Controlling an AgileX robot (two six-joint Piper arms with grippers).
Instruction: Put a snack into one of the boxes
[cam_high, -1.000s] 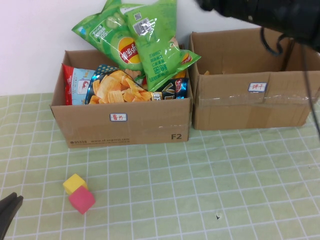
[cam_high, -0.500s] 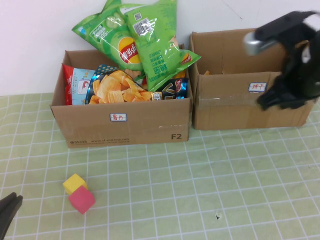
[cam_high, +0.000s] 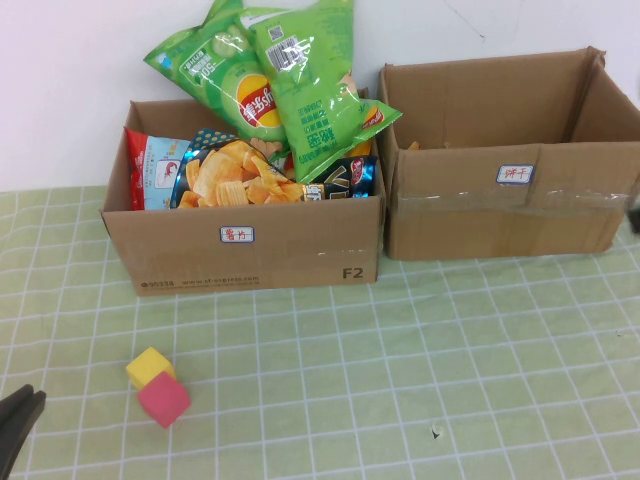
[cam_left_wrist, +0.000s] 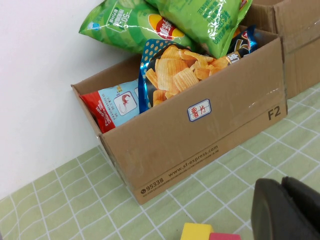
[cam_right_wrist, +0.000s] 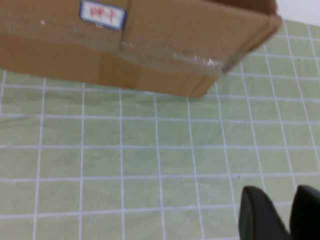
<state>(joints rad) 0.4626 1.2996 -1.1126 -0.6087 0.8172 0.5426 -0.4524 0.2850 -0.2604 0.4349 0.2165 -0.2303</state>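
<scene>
Left gripper (cam_high: 15, 430) sits low at the table's near left corner, clenched and empty; yellow block (cam_high: 148, 365) and pink block (cam_high: 164, 399) lie just beside it, the box of snack bags (cam_high: 250, 255) beyond. Right box (cam_high: 500, 215) stands beyond the right gripper (cam_right_wrist: 277, 215), whose fingers are slightly parted, holding nothing, over bare tablecloth (cam_right_wrist: 150, 160).

Green chip bags (cam_high: 275, 85), brown boxes (cam_high: 245, 245), green-checked tablecloth (cam_high: 400, 370)

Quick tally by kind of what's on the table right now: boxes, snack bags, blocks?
Cardboard boxes: 2, left box and right box
Snack bags visible: 5, all in the left box; more may be hidden
Foam blocks: 2, yellow block and pink block
Total: 9
</scene>
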